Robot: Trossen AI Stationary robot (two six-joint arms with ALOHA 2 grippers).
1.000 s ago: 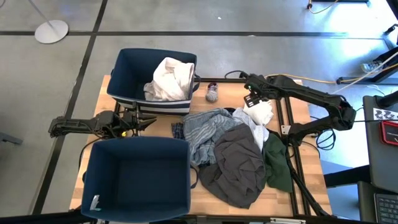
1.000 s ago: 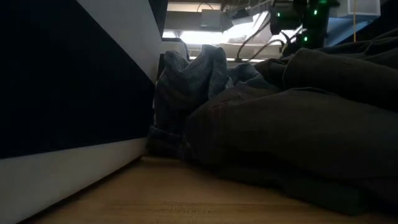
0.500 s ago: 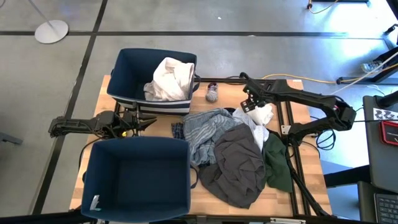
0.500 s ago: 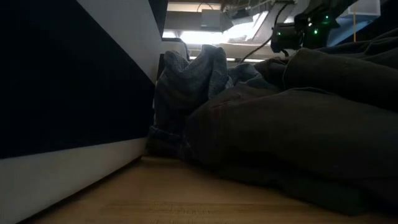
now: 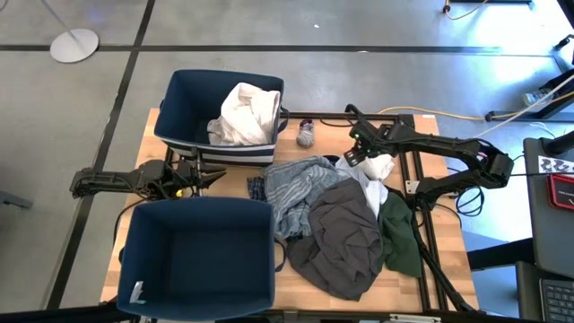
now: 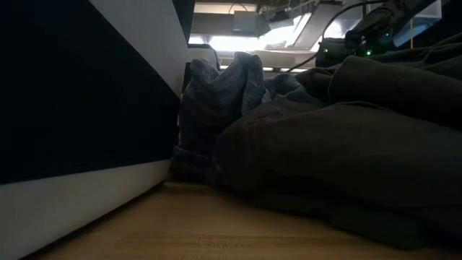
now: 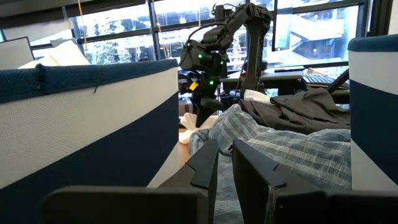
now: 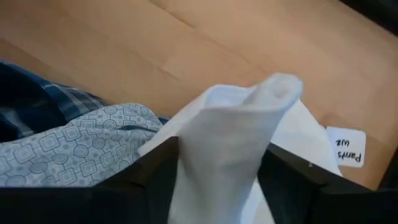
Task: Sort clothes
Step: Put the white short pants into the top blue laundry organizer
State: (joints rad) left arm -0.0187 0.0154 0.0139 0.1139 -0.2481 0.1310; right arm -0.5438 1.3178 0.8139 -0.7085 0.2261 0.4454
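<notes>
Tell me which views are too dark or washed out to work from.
Low view: dark, grey garment and bin wall nearly black, bright backlight behind. Left wrist view: windows glare, foreground dim. High view: evenly lit. Right wrist view: white cloth bright, close, soft-edged.

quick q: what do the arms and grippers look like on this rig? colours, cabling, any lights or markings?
Both arms are matte black, with slim jointed links. The left gripper has two flat, tapered black fingers. The right gripper carries a yellow marking near its wrist, green status lights glow on its wrist, and black cable runs along the right arm.

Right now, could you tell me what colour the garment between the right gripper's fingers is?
White garment; the right wrist view shows it best.
</notes>
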